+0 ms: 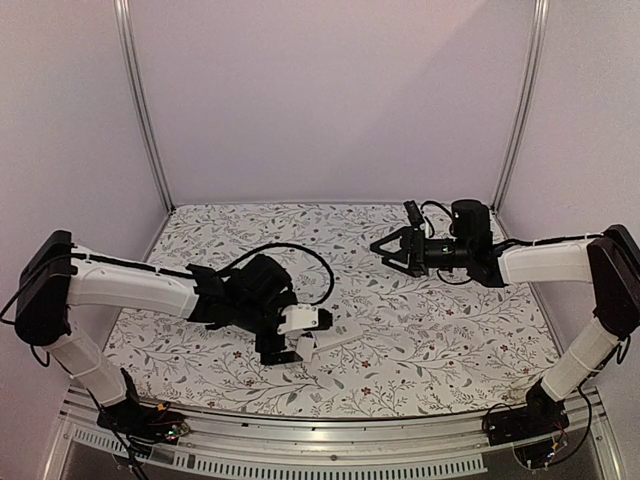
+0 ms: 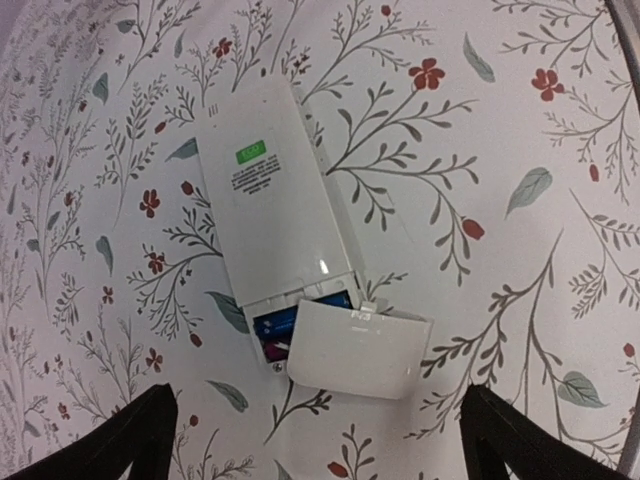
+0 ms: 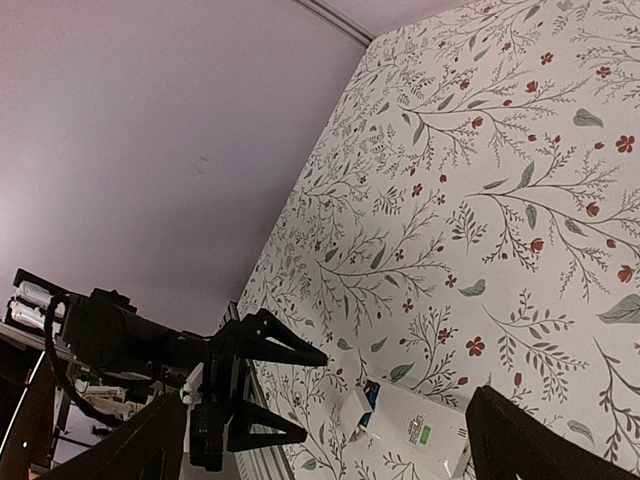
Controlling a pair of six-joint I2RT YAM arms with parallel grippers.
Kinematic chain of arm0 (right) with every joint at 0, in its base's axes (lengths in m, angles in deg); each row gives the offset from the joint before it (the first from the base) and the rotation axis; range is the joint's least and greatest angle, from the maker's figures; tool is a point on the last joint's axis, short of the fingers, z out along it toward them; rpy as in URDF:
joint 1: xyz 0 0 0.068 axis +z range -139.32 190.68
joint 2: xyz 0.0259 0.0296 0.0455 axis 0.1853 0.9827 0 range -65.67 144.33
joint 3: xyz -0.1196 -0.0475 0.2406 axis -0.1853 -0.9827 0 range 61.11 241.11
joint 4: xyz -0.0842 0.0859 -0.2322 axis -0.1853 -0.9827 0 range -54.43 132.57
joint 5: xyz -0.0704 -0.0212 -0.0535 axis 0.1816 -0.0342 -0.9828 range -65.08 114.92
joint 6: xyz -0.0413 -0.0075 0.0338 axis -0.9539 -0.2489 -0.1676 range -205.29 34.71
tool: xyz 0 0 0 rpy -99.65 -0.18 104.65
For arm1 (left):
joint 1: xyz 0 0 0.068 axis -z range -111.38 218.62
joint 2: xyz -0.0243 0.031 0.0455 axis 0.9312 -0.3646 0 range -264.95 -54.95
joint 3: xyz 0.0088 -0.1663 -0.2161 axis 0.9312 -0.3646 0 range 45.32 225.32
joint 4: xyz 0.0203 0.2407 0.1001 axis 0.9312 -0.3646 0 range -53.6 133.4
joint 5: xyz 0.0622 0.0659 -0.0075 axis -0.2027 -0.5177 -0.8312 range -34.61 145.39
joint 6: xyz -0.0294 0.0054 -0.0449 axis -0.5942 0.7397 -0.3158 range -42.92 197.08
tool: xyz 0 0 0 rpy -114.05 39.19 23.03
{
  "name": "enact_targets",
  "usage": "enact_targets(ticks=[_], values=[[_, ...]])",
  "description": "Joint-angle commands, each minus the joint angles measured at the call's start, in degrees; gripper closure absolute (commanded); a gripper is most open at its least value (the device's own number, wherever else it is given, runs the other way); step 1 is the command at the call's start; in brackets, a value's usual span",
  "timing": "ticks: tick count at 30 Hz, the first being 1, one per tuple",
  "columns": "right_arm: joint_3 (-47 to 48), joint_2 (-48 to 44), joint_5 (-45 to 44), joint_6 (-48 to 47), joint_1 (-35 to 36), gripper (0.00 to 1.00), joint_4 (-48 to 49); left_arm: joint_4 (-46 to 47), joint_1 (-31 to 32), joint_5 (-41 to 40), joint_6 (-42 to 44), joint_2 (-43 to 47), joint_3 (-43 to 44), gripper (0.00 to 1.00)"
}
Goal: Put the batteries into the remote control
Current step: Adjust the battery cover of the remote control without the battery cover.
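Left gripper [image 2: 320,445] fingertips [image 2: 130,435] sit in the bottom corners of the left wrist view, spread wide with nothing between them, hovering over the remote control [image 2: 275,195], which lies back-up at frame centre on the floral table cover [image 2: 540,150]. Remote's lower end is uncovered and a blue battery [image 2: 288,322] shows inside; a second cell cannot be made out, and the white cover piece [image 2: 355,347] lies skewed across that end's lower right, touching the remote. Right gripper [image 1: 392,250]: jaws likewise apart and holding nothing, right of centre in the top view, well apart from the remote.
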Motion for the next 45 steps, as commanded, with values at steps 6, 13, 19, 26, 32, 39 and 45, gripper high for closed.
enact_targets(ticks=[6, 13, 19, 26, 32, 39, 45], values=[[-1.66, 0.13, 1.27, -0.51, -1.16, 0.01, 0.99, 2.16, 2.43, -3.96, 3.13, -6.84, 0.28, 0.0], [-1.67, 0.23, 1.62, -0.39, -1.27, 0.01, 1.21, 3.05, 2.4, -6.88, 3.47, -9.38, 1.44, 0.0], [-1.64, 0.49, 1.86, -0.29, -1.46, 0.01, 1.38, 2.53, 1.65, -5.26, 1.92, -10.91, 3.44, 0.01], [-1.68, 0.66, 2.18, -0.25, -1.62, 0.01, 1.68, 1.76, 0.56, -3.9, -0.06, -12.41, 5.12, 0.13], [-1.84, 0.93, 2.36, 0.34, -1.65, 0.01, 2.48, 2.48, -0.35, -2.17, -1.97, -12.43, 5.75, 0.21], [-1.84, 1.19, 2.69, 0.78, -1.7, 0.01, 3.1, 2.98, -1.92, -0.58, -3.95, -12.47, 6.13, 0.24], [-2.02, 1.37, 2.95, 0.99, -1.68, 0.01, 3.61, 4.09, -2.09, 0.15, -5.16, -11.08, 5.78, 0.2]])
